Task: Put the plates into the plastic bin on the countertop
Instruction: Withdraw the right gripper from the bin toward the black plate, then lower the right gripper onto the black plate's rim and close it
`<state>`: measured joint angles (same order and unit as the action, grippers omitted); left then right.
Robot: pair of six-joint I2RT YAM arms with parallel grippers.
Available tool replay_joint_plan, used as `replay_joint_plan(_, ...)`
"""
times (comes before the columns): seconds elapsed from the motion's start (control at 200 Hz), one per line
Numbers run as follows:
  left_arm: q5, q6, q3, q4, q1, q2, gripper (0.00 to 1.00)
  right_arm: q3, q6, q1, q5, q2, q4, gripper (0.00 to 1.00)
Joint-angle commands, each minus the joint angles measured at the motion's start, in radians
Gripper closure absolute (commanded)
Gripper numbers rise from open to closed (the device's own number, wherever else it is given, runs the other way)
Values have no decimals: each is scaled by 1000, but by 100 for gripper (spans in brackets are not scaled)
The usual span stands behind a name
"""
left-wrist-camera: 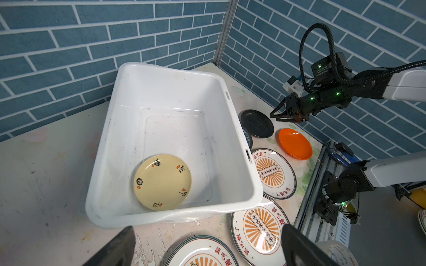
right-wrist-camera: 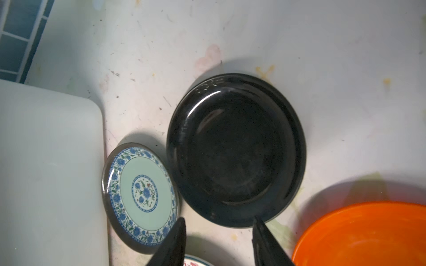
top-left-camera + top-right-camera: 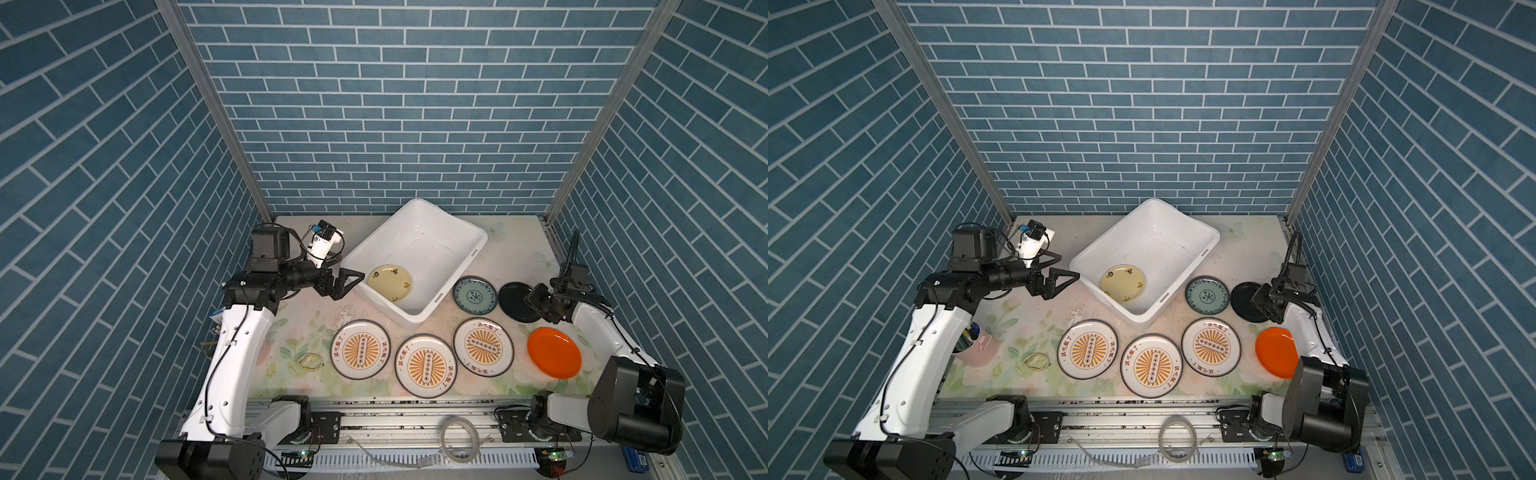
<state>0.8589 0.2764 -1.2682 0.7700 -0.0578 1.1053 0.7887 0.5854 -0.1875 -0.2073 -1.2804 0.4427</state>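
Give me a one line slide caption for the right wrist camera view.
Right claw, open and empty, above the black plate, between the teal-patterned plate and the orange plate.

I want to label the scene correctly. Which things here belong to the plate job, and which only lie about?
Job: pale yellow plate in plastic bin; teal, black, orange, three sunburst plates.
Lying about: pink cup, rubber band.
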Motion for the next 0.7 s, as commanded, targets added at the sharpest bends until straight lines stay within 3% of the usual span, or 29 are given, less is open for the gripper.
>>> replay_joint_plan(0.0, 26, 5, 22, -3, -5, -23, 0, -22, 31, -30, 23, 26, -12, 52)
replay_joint_plan(0.22, 28, 12, 21, -1, -23, -21, 1, -3, 1, -123, 47, 0, -18, 53)
replay_joint_plan(0.695, 33, 2, 34, -13, -33, -20, 0, 58, -78, -236, -74, -229, -136, 59)
